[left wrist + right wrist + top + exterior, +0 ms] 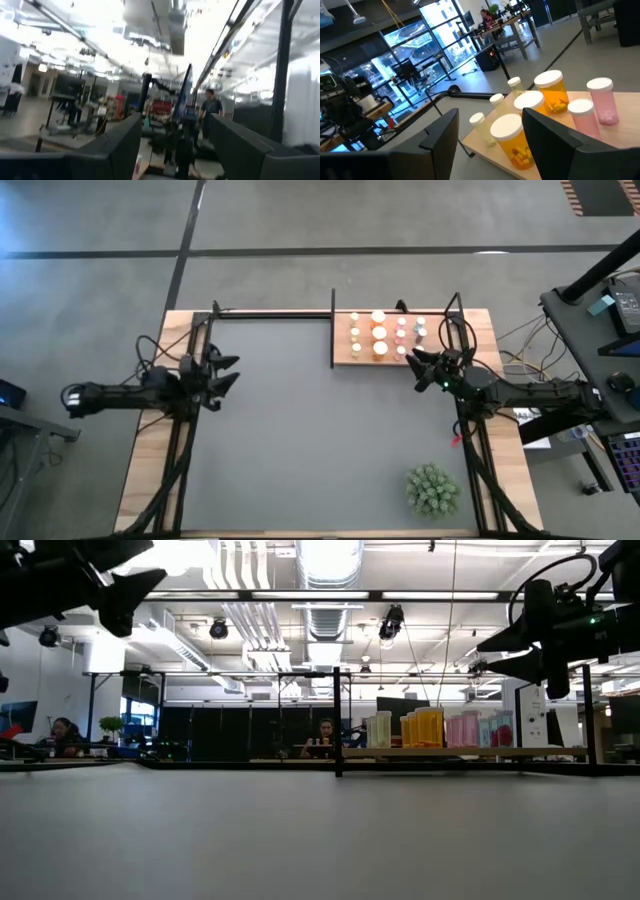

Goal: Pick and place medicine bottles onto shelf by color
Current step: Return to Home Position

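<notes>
Several medicine bottles (379, 333) with white caps stand upright on the wooden shelf (342, 356) at the far right of the mat, grouped pale, orange and pink; they also show in the right wrist view (551, 92) and the low view (428, 726). My right gripper (423, 367) is open and empty, raised just beside the shelf's near right corner; it shows in its wrist view (490, 135). My left gripper (229, 372) is open and empty, raised at the table's left side, with its fingers in its wrist view (175, 145).
A green spiky plant (433, 489) stands at the near right of the dark grey mat (300, 450). Black frame posts (333, 328) rise beside the shelf. People sit at desks in the room beyond (325, 735).
</notes>
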